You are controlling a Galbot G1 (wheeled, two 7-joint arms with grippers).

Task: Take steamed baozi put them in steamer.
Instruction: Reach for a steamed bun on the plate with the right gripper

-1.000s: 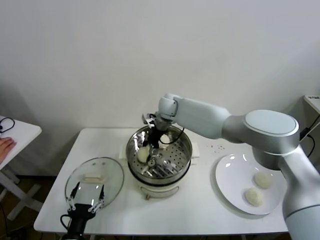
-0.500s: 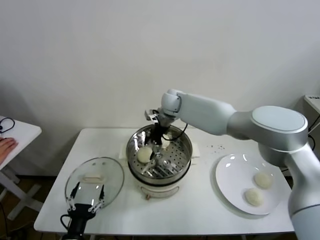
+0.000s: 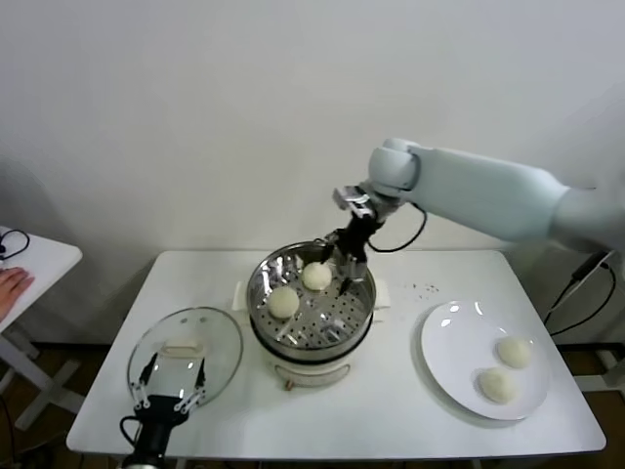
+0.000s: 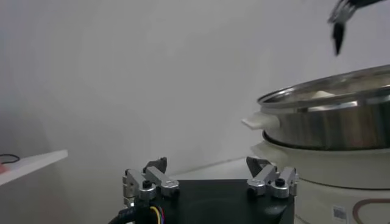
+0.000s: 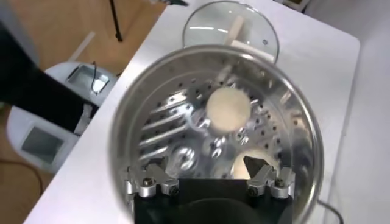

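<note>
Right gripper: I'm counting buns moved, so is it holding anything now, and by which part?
Nothing. The right gripper is open above the steamer, with two baozi lying inside.

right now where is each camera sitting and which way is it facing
Head view: high on the robot, looking forward and down at the white table; the right gripper hangs open over the steamer, the left gripper sits low beside the glass lid.
Left wrist view: low at table height, looking sideways past the open left gripper at the steamer's wall.
Right wrist view: above the steamer, looking down past the right gripper at two baozi.
All three views show the steamer.
</note>
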